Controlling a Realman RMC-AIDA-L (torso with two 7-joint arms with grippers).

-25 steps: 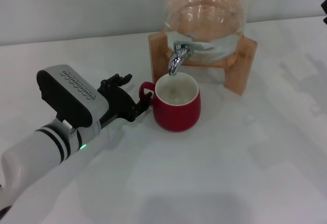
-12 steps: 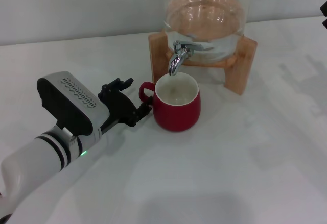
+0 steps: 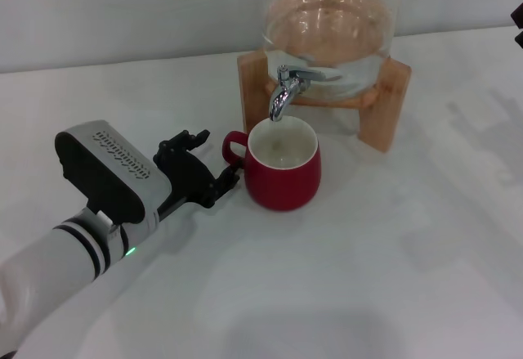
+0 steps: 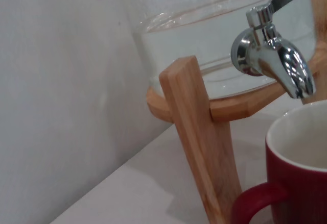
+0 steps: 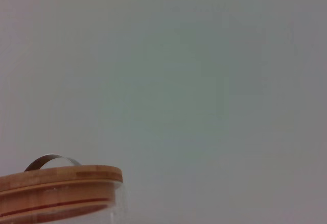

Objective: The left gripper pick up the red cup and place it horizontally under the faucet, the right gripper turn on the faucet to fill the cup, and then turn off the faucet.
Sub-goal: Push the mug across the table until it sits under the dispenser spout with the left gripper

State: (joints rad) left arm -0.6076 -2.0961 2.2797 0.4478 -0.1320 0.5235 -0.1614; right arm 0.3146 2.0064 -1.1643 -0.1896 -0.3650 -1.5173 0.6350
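Observation:
The red cup stands upright on the white table, its mouth right below the faucet spout, and its white inside looks dry. Its handle points toward my left gripper, which is open just to the left of the handle with nothing between its fingers. In the left wrist view the faucet hangs over the rim of the red cup. My right gripper is only a black sliver at the head view's right edge, far from the faucet lever.
The glass dispenser holds water and rests on a wooden stand behind the cup. The right wrist view shows the dispenser's wooden lid before a plain wall. The white table stretches in front and to the right.
My left gripper has backed off slightly to the left, away from the cup's handle. The cup has not moved.

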